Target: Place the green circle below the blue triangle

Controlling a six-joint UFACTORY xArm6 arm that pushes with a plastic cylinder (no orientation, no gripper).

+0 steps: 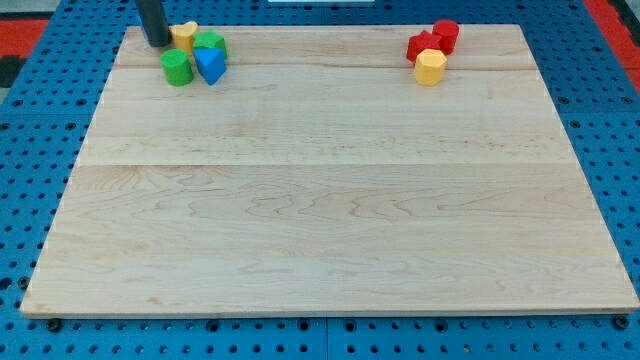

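The green circle sits near the board's top left, just left of the blue triangle and touching or nearly touching it. A second green block lies just above the blue triangle. A yellow block lies above the green circle. My tip is a dark rod that comes in from the view's top. It stands just left of the yellow block and above-left of the green circle.
At the top right, two red blocks and a yellow block sit clustered together. The wooden board lies on a blue perforated table.
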